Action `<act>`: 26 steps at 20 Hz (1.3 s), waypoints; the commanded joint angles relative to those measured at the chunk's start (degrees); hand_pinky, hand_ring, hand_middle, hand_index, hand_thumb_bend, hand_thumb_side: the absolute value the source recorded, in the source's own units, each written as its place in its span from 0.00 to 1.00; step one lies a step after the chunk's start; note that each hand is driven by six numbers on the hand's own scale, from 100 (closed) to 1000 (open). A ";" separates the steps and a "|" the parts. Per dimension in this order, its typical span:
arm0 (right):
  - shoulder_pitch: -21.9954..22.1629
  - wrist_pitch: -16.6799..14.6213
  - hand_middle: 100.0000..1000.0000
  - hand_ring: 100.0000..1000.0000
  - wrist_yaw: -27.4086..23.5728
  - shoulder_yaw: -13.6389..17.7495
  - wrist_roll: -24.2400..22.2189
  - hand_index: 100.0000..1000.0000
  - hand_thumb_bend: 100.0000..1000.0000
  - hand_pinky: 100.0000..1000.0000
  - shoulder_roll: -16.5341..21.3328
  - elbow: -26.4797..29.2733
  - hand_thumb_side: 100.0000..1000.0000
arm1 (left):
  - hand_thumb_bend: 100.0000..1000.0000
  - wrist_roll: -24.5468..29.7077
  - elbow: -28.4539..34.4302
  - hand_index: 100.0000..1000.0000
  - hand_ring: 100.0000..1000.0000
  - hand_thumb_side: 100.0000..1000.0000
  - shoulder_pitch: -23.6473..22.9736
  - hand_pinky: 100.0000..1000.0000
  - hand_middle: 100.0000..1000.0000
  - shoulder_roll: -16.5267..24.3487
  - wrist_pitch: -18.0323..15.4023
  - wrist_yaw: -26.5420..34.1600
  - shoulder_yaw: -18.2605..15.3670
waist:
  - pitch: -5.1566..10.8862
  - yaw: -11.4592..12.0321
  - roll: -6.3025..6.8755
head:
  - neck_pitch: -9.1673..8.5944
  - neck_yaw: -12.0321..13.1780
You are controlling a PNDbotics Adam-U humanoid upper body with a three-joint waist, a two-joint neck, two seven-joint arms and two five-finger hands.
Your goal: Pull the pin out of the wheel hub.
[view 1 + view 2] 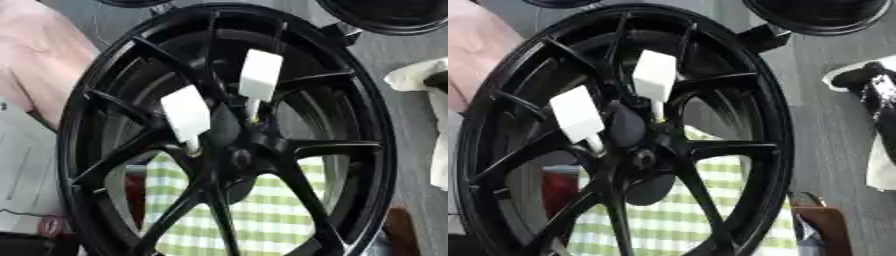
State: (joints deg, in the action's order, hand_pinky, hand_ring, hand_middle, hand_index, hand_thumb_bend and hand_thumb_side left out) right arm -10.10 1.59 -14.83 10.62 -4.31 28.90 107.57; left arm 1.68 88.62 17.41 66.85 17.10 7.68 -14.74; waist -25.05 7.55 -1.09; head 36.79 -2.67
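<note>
Two white pins stand out of the middle of a black wheel hub (229,150) that fills most of both views, lying flat, face up. The left pin (186,116) has a broad white block for a head and a thin stem that goes into the hub just left of the centre bore. The right pin (260,75) sits higher and a little farther right, its block leaning slightly, its stem entering the hub just above the centre. Both pins are seated in the hub; neither is out. The two blocks are near each other but apart.

Only the right robot hand shows, at the far right edge, and nothing can be said of its fingers.

Through the lower spokes a green and white checked cloth (262,210) shows behind the wheel. At the far right lies a white cloth (418,75) on grey floor. Along the left edge is a pale pink surface (35,55).
</note>
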 commanded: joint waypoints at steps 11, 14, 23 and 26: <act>-1.34 0.10 0.62 0.77 -0.92 0.52 0.16 0.62 0.00 0.98 -0.66 1.52 0.72 | 0.00 -3.21 16.56 0.36 0.50 0.17 -11.46 0.76 0.27 -16.21 4.97 -14.61 2.25 | 0.49 -0.17 -1.47 | -2.50 0.62; -1.35 -0.06 0.62 0.77 -0.99 0.59 0.22 0.62 0.00 0.98 -0.71 1.65 0.72 | 0.00 -3.62 17.27 0.46 0.53 0.18 -12.34 0.78 0.35 -18.26 6.35 -15.85 2.66 | 0.52 -0.34 -1.66 | -2.55 0.84; -1.28 0.00 0.62 0.77 -1.05 0.61 0.21 0.62 0.00 0.98 -0.85 1.64 0.72 | 0.17 6.92 16.62 0.91 0.86 0.91 -13.21 0.96 0.81 -19.78 6.56 -19.74 2.27 | 0.48 -0.29 -1.74 | -2.47 0.95; -1.20 -0.03 0.62 0.77 -1.07 0.69 0.32 0.62 0.00 0.98 -0.80 1.65 0.72 | 0.10 7.18 16.66 0.91 0.86 0.87 -13.31 0.95 0.81 -19.87 6.69 -20.16 1.66 | 0.47 -0.28 -1.72 | -2.39 0.95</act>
State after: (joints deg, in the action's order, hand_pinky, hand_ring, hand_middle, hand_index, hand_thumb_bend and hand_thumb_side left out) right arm -11.07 1.57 -15.37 10.62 -4.12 27.00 107.90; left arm 8.41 104.89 4.05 45.88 23.82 -11.98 -11.90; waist -25.62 7.16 -3.00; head 35.06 -1.70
